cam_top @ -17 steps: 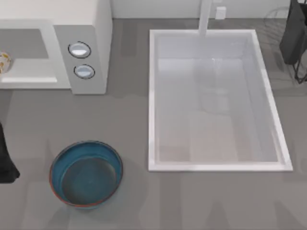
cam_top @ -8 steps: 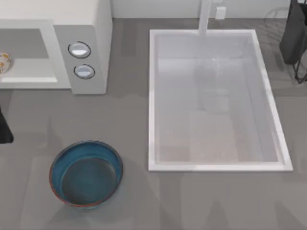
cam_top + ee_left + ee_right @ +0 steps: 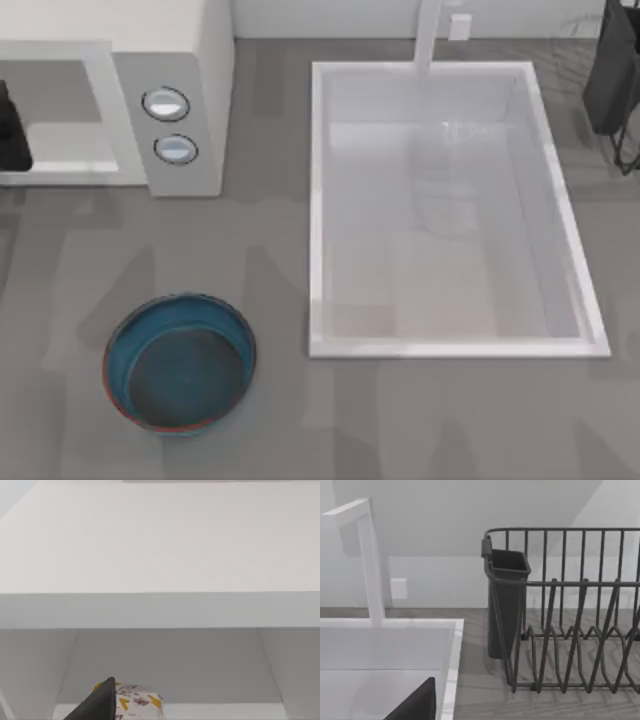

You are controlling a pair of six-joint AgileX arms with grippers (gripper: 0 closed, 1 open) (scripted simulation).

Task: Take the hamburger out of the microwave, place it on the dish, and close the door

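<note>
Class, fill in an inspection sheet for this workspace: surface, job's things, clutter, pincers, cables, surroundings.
Surface: grey table.
Job's things: hamburger inside the open microwave; dish in front of it, nothing in it.
Clutter: dark dish rack beside the sink.
Pincers: left pincer at the microwave's opening, near the hamburger; right pincer parked at the far right.
Cables: nothing seen.
Surroundings: white wall, tap.

left tool [image 3: 12,125] moved up into microwave [image 3: 170,90] | now covering hamburger [image 3: 137,700]

Hamburger [image 3: 134,700] inside open microwave [image 3: 170,60]; dish [image 3: 180,362] empty.
</note>
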